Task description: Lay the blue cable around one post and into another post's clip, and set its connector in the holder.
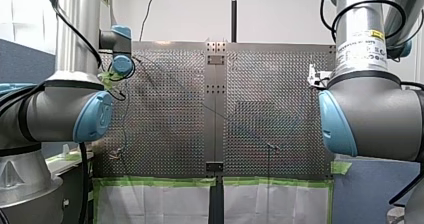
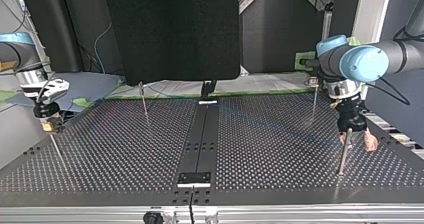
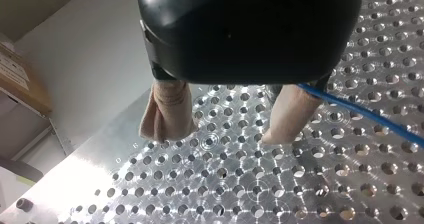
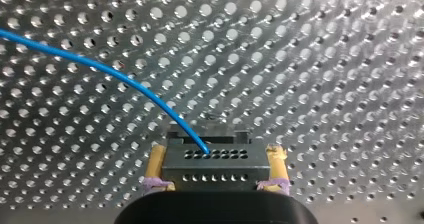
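wall: white wall (image 1: 280, 9) | screen: black panel (image 2: 170, 29) | edging: green tape (image 1: 155, 182) | side: blue partition (image 1: 370, 194)

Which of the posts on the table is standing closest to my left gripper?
The post at the top view's right, nearest the camera, right beside my left gripper. The others stand further back or across the table.

Left gripper (image 3: 222, 134), three o'clock in the top view, hangs spread open; right gripper (image 4: 217, 153), nine o'clock, clamps a black connector (image 4: 215, 170).
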{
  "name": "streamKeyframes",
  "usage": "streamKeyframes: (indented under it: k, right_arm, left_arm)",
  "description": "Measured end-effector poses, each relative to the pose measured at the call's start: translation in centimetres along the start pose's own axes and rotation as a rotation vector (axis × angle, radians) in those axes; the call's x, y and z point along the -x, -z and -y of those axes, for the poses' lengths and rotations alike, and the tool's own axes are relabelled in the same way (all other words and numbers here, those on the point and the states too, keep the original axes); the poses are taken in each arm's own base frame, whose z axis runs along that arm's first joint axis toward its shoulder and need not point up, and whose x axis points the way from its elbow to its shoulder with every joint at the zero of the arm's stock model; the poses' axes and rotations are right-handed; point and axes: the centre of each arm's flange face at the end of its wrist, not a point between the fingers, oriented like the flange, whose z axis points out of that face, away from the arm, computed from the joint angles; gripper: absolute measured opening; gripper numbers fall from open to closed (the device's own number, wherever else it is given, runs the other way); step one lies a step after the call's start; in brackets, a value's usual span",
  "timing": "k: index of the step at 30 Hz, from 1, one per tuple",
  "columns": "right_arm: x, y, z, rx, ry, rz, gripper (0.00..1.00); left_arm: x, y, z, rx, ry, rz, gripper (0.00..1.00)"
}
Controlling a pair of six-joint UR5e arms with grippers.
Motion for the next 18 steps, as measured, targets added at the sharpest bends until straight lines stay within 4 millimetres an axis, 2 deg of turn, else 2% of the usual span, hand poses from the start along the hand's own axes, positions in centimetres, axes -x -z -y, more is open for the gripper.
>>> streamKeyframes:
  k: [6,18]
  right_arm:
    - [1.5,-0.2,-0.5,-0.006,0.001,0.024,0.00]
    - [1.0,-0.6,-0.8,-0.008,0.011,0.008,0.00]
  left_arm:
    - [-0.1,0.0,0.1,-0.002,-0.002,-0.003,1.00]
    - [-0.2,0.1,0.1,-0.004,-0.004,-0.006,1.00]
